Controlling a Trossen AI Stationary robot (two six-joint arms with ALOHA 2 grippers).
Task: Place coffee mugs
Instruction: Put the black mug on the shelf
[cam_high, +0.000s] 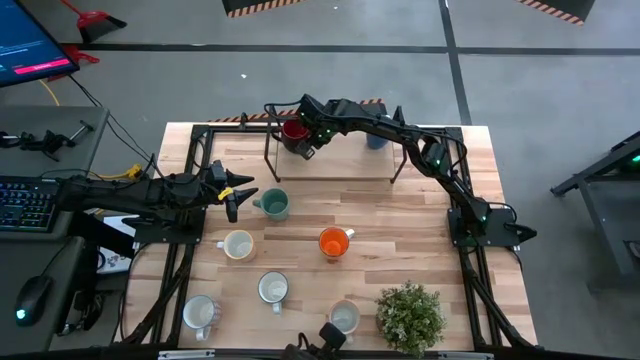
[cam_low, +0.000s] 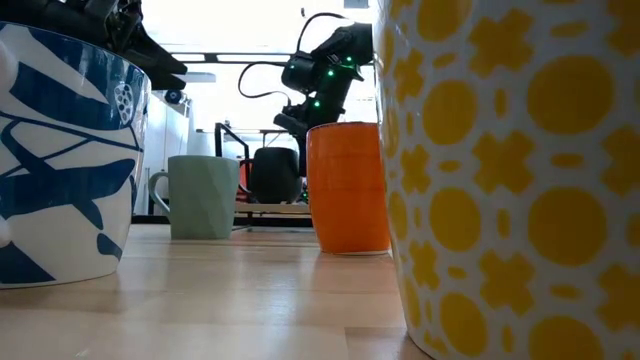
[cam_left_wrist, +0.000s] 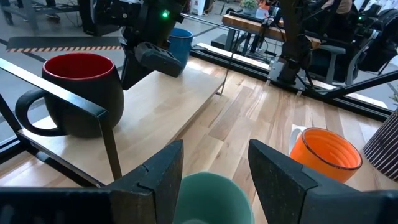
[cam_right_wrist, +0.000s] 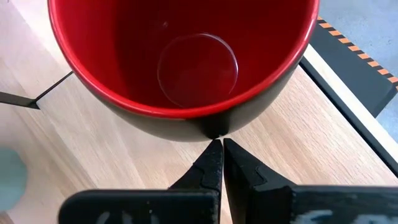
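Right pincer (cam_right_wrist: 219, 163) shut beside red-lined black mug (cam_right_wrist: 186, 68).

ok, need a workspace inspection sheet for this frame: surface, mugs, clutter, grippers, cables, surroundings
Surface: light wood table with a raised wooden shelf on a dark frame at the far side.
Job's things: dark red mug and blue mug on the shelf; teal mug, orange mug and four white mugs, one at, on the table.
Clutter: potted plant at the near right corner.
Grippers: left gripper part open, to the left of the teal mug and higher than it; right gripper shut, tips at the dark red mug's outer wall.
Cables: yellow cable left of the table.
Surroundings: keyboard, mouse and monitor on the left.
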